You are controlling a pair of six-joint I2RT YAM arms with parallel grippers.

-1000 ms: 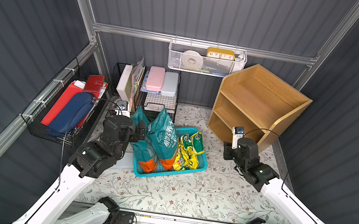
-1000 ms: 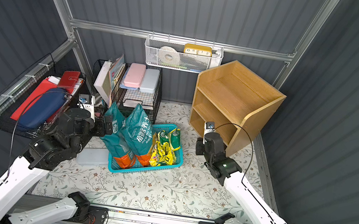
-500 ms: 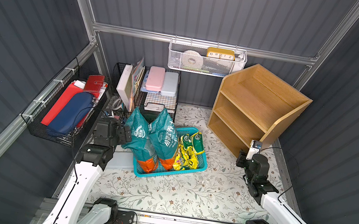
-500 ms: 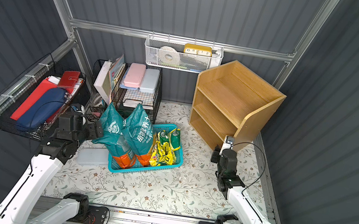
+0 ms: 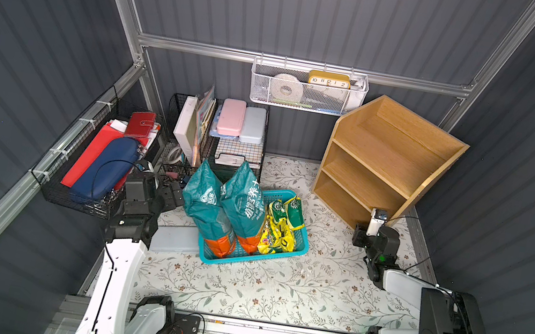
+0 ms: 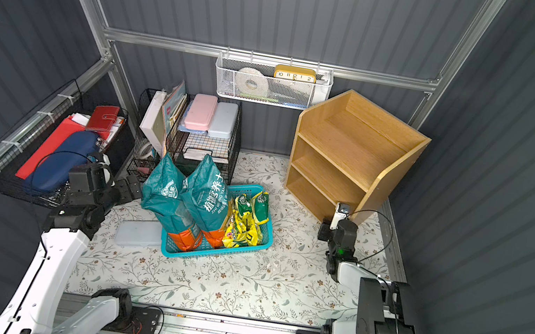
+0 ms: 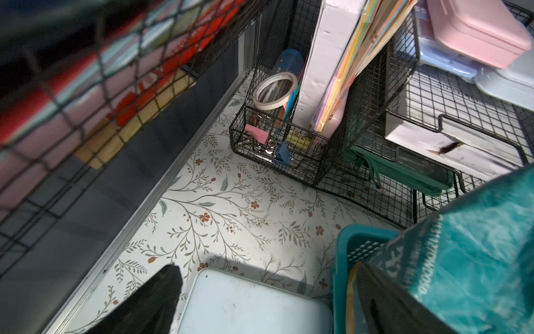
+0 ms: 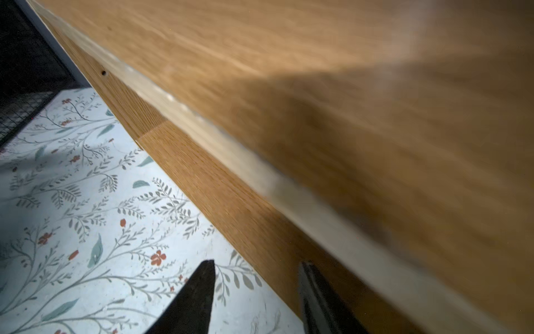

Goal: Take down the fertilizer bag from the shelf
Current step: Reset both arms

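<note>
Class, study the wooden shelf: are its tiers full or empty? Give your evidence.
Empty. Each tier of the shelf shows bare wood in both top views; the teal fertilizer bags stand in the blue basket.

Light-brown wooden shelf (image 5: pixel 365 147), three open tiers, slanted side panels, upright at 2 o'clock on the bench (image 5: pixel 275 287). Two teal, orange-bottomed fertilizer bags (image 5: pixel 245 204) (image 5: pixel 205 201), side by side in a teal basket (image 5: pixel 266 254) mid-bench, toward 9 o'clock.

Noting two dark fingers (image 7: pixel 156 295) spread wide, flanking a pale blue case (image 7: pixel 254 303) on the floral mat (image 7: pixel 231 208). Recording a teal basket (image 7: pixel 344 240) just beside it, holding a teal bag (image 7: pixel 476 245). Observing a black wire rack (image 7: pixel 289 150) beyond, carrying a tape roll (image 7: pixel 276 91) and leaning papers (image 7: pixel 355 66).
</note>
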